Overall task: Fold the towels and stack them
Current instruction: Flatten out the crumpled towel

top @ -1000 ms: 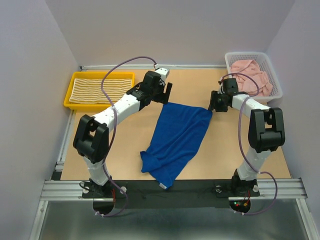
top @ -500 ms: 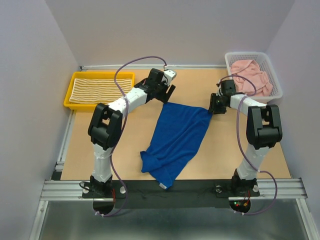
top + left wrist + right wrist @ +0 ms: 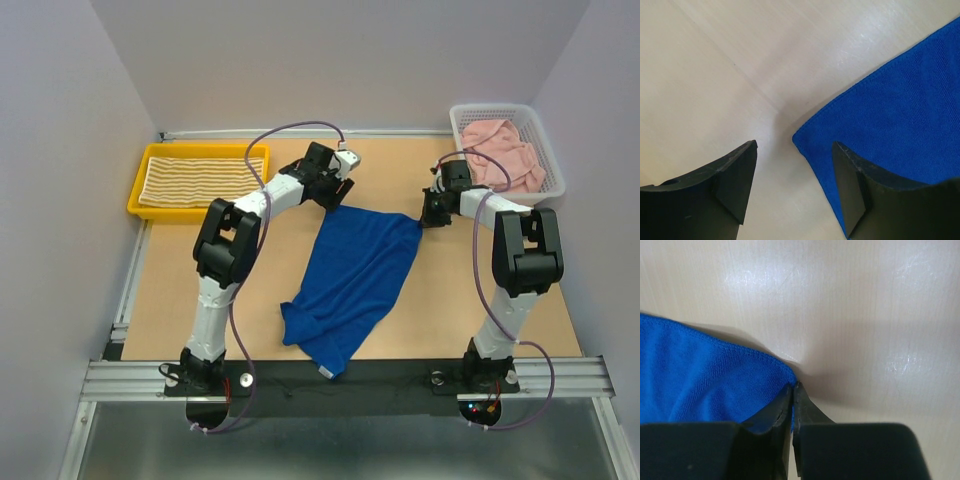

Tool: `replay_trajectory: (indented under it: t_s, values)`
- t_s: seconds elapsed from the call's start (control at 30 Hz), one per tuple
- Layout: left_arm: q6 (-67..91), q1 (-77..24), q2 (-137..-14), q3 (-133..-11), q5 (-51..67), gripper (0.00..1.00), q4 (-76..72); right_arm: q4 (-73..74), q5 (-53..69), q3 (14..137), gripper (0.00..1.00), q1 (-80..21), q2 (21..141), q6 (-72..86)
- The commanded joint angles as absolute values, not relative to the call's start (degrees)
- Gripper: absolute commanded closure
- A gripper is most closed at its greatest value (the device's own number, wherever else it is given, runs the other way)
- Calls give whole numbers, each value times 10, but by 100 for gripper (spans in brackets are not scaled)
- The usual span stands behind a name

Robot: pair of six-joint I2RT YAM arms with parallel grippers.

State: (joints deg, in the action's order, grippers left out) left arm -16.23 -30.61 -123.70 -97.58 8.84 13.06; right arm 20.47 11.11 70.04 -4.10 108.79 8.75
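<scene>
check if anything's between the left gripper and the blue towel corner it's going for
Nothing visible does. The blue towel corner lies right between the open fingers of the left gripper, with only bare table beside it. The right gripper is shut on the other far corner.

The blue towel lies unfolded in the middle of the tan table, a long strip slanting from far right to near left. Its far end is spread flat; its near end is rumpled, with one edge turned over on itself. Its far right corner is pinched in the closed right gripper, and its far left corner lies flat on the table. The yellow-and-cream striped towel lies folded flat, filling the yellow tray at the far left. The pale pink towel sits crumpled in a heap in the white basket at the far right.
</scene>
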Motion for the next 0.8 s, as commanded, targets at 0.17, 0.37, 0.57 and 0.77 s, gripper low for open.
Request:
replay_trajectory:
  t_s: [0.17,0.37,0.57,0.77]
  values:
    - [-180,-291,-1273,-1053,138,39,159,211,105,699,100,-43,1098,66]
    - [-180,-287,-1300,-1078,154,43,184,211,102,700,99,-43,1094,64]
    - [-196,-285,-1315,-1087,184,51,211,211,98,693,99,-42,1092,64]
    - [-200,-285,-1329,-1094,201,51,224,211,93,693,99,-43,1092,65]
